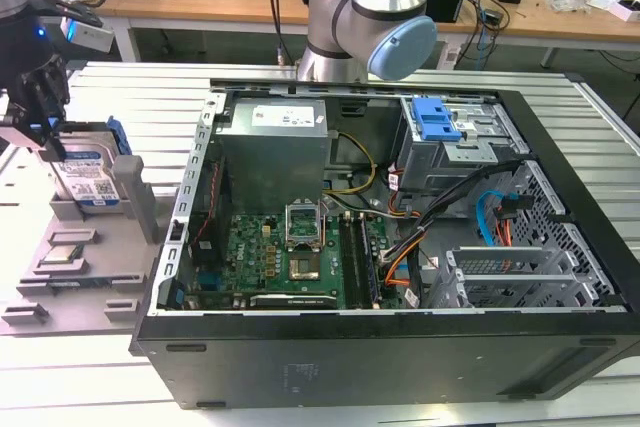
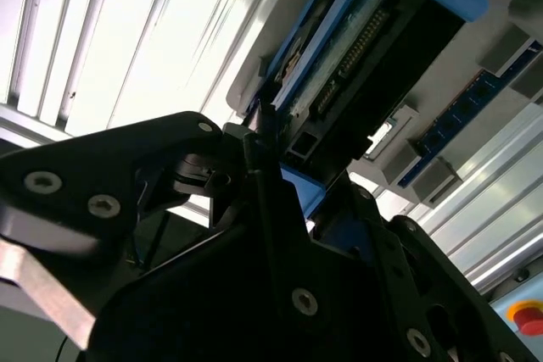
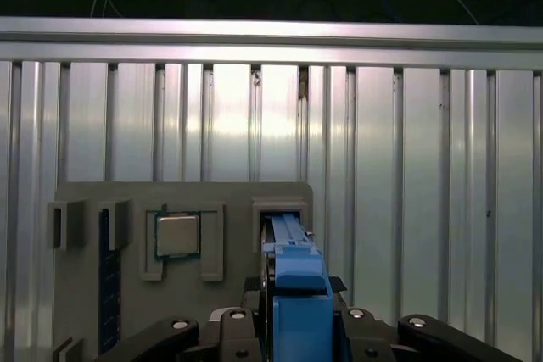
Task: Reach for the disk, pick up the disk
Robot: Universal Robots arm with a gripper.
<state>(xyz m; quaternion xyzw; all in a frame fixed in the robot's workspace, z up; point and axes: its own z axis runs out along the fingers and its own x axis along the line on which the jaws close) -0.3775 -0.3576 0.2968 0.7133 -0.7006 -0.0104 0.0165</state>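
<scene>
Ribbed aluminium table (image 1: 110, 82) carries the whole setup in the exterior view. The gripper (image 1: 45, 137) hangs at the far edge of the exterior view's left, on the dark end of the arm (image 1: 375, 17). Directly under the gripper, touching or just short of touching it, the disk (image 1: 88, 179) stands upright on its edge in a slot of a grey fixture (image 1: 100, 247). Its label faces the camera and its blue carrier frame shows along the side away from the gripper. A small square chip (image 1: 65, 257) lies on the fixture below the gripper, nearer the camera. An open computer case (image 1: 400, 357) sits well apart from the gripper, to the exterior view's right.

In the second wrist view, the black gripper (image 2: 263, 150) body fills the foreground. The disk (image 2: 356, 57) lies just beyond it, connector edge showing.

In the first wrist view, the gripper (image 3: 297, 315) straddles the narrow blue edge of the disk (image 3: 293, 264), which is seated in the fixture (image 3: 237, 197) slot. The chip (image 3: 178, 235) rests in a recess beside the gripper's line. Whether the gripper is pressed onto the disk or merely spread around it cannot be told.
</scene>
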